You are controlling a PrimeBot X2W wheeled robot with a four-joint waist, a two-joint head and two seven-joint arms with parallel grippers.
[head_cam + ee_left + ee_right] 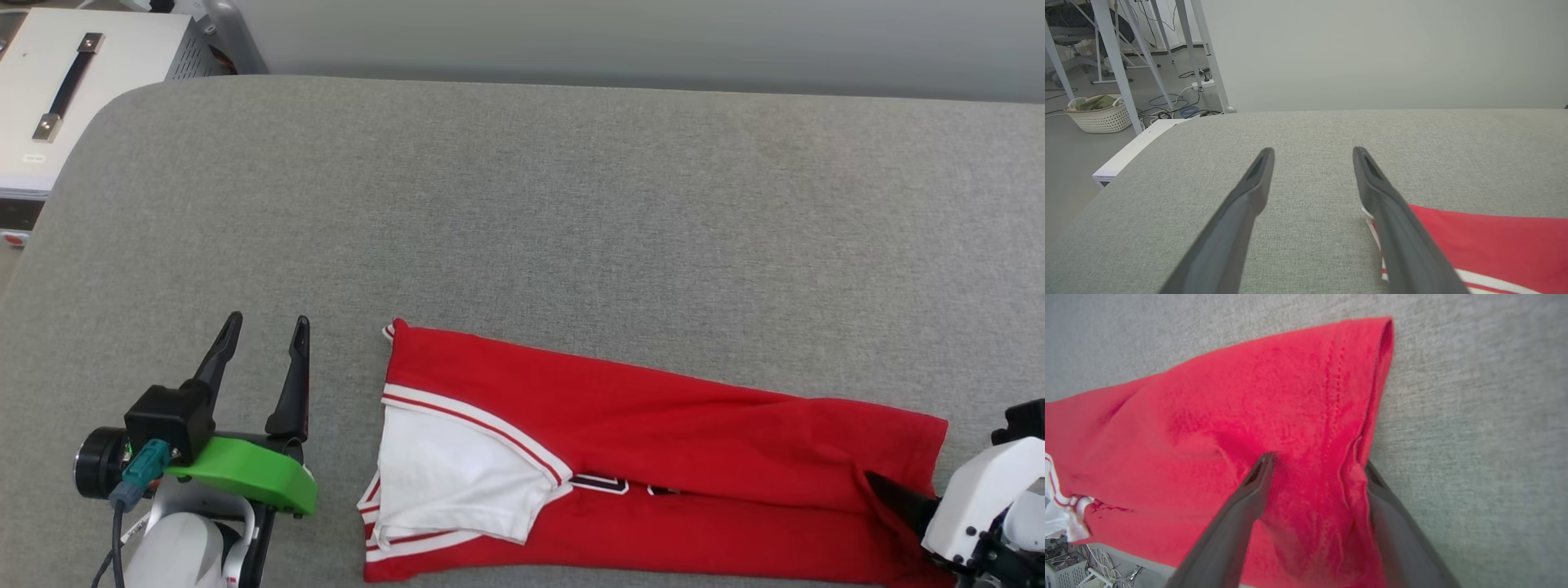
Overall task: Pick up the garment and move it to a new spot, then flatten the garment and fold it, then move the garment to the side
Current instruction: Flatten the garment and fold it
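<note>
Garment (653, 425): we see it lying lengthwise left to right, sleeve (457, 474) leftward, hem (1374, 396) rightward.
Left gripper (269, 318): released, beside it.
Right gripper (1318, 459): spread, straddling hem.

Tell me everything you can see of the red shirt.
The garment is a red knit shirt, folded lengthwise into a long band lying flat near the front edge of the grey fabric surface. At its left end a white sleeve with red-and-white striped trim lies on top; a strip of black print peeks from under the fold. The stitched hem is at the right end, where the open right gripper straddles it, one finger on the cloth, the other at the edge fold.
</note>
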